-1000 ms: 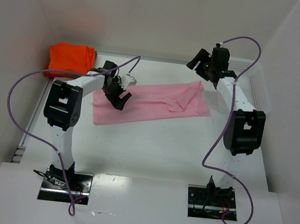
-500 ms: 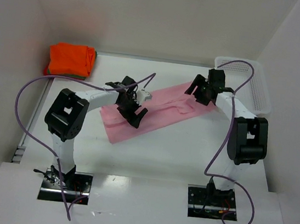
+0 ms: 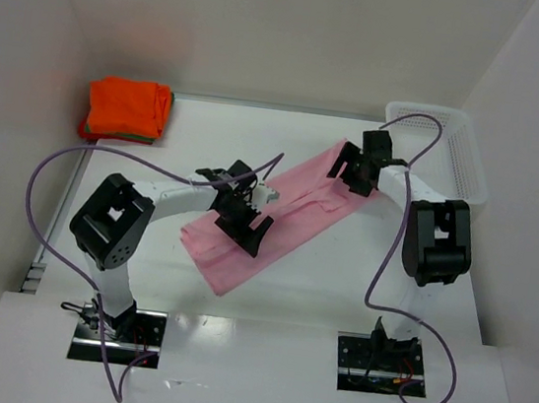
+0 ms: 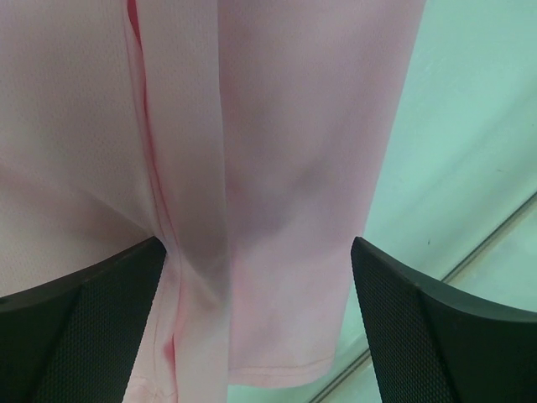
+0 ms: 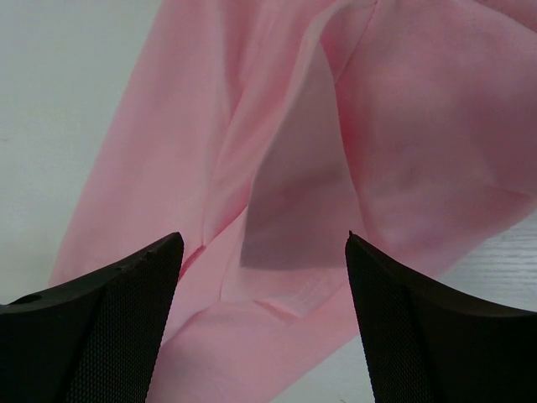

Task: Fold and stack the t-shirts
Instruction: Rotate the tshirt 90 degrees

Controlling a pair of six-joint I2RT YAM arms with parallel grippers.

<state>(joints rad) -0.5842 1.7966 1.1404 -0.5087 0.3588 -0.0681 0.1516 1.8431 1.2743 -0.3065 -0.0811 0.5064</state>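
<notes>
Two sets of fingers over one pink t-shirt (image 3: 283, 213) — it lies diagonally on the table (image 3: 336, 300), already narrowed into a long strip. Left fingers (image 4: 75, 327) are spread wide, low over the shirt's near end with nothing between them. Right fingers (image 5: 92, 323) are also wide, over its far end where a loose flap bunches. My guess is one per end so both can press on the strip and turn it. Orange t-shirt (image 3: 128, 108) sits folded well off the pink shirt's far-left side — likely the stack to join. White basket (image 3: 459, 157) is just beyond its far end.
</notes>
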